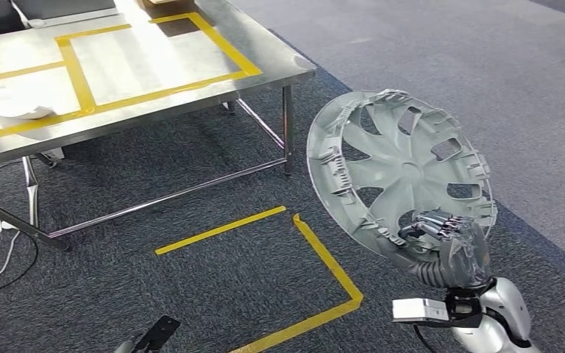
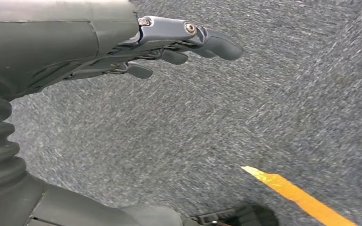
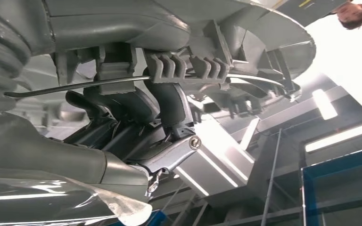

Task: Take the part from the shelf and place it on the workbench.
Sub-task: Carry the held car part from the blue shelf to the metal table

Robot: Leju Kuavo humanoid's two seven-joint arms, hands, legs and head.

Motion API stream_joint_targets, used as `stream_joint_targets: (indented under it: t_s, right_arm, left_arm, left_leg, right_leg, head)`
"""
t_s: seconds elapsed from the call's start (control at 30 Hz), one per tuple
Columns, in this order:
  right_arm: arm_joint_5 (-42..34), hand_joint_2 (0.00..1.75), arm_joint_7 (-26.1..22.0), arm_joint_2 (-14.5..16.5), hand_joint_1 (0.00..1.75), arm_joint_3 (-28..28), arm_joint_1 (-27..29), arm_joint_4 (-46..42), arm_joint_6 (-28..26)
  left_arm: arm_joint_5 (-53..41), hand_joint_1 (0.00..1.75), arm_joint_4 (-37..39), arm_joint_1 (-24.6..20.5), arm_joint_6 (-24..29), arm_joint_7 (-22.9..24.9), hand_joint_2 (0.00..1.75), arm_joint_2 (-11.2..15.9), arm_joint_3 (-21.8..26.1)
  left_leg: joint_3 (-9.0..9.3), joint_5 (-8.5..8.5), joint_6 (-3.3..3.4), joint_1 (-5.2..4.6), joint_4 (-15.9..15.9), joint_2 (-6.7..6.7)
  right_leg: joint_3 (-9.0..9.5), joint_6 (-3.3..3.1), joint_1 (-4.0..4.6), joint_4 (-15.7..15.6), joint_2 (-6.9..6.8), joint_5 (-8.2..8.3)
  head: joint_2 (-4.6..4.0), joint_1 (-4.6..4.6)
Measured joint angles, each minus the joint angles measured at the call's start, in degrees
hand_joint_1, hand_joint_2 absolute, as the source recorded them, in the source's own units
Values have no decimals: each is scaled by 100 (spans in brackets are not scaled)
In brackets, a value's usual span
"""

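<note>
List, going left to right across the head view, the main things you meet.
Steel workbench marked with yellow tape → yellow tape outline on the grey carpet → round grey plastic wheel cover → right hand gripping its lower rim.

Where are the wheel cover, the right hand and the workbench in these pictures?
wheel cover (image 1: 404,170): head view, on its hub.
right hand (image 1: 449,246): head view, on its back.
workbench (image 1: 154,62): head view, on its bare steel top.

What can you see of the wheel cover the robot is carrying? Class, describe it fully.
The wheel cover is a round, pale grey disc that looks like plastic, with curved spokes, open slots and clips around its rim. Its ribbed inner side faces the head camera. It is tilted nearly upright, held off the carpet to the right of the steel workbench, not touching it. The right hand grips its lower rim; a thin wire ring runs along that rim.
</note>
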Motion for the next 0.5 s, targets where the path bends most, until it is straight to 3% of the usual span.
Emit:
stream_joint_targets:
  t_s: [0.1, 0.2, 0.23, 0.27, 0.33, 0.37, 0.4, 0.43, 0.5]
  right_arm:
    - [-1, 175, 1, 0, 175, 0, 0, 2, 3]
    - [-17, 175, -20, 0, 175, -8, 15, -1, 14]
    - [-27, 175, -30, 0, 175, -14, 21, -4, 16]
    - [-33, 175, -37, 0, 175, -18, 24, -6, 16]
    - [-42, 175, -44, 0, 175, -22, 32, -8, 18]
    - [-42, 175, -46, 0, 175, -22, 37, -9, 18]
    - [-42, 175, -49, 0, 175, -22, 40, -9, 18]
    - [-43, 175, -49, 0, 175, -22, 41, -9, 19]
    - [-45, 175, -50, 0, 175, -22, 39, -14, 22]
  left_arm:
    - [0, 0, 0, 0, -1, 0, 175, 1, 0]
    - [-5, 0, 1, 5, 7, 4, 175, 18, 0]
    - [-7, 0, 0, 5, 13, 7, 175, 24, 0]
    - [-9, 0, 0, 3, 18, 9, 175, 30, 0]
    - [-8, 0, 0, 7, 19, 9, 175, 29, 0]
    - [-7, 0, 0, 13, 19, 9, 175, 28, 0]
    - [-7, 0, 0, 16, 19, 9, 175, 28, 0]
    - [-7, 0, 0, 18, 20, 9, 175, 28, 0]
    - [-7, 0, 0, 13, 25, 9, 175, 32, 0]
  left_leg:
    - [-1, -20, -18, 0, 19, -8]
    - [-75, -142, -126, -23, 193, -20]
    - [-160, -258, -176, -21, 395, -13]
    - [-286, -415, -218, -3, 691, 2]
    - [-648, -712, -265, 30, 1426, 19]
    - [-779, -757, -271, 40, 1663, 21]
    - [-822, -687, -265, 45, 1704, 22]
    - [-763, -511, -245, 45, 1525, 22]
    - [-451, -85, -175, 29, 802, 22]
  right_leg:
    - [53, 10, -7, -125, 4, 36]
    - [169, -159, -5, -268, 23, -59]
    - [203, -237, -7, -292, 22, -81]
    - [225, -276, -15, -298, 14, -90]
    - [245, -304, -13, -298, 6, -112]
    - [255, -309, -11, -298, 5, -122]
    - [270, -309, -9, -298, 7, -133]
    - [293, -307, -7, -298, 10, -147]
    - [344, -292, 0, -303, 13, -180]
  head:
    - [0, 3]
    - [0, -4]
    - [0, -12]
    - [0, -19]
    - [0, -26]
    - [0, -27]
    - [0, -27]
    - [0, -27]
    - [0, -24]
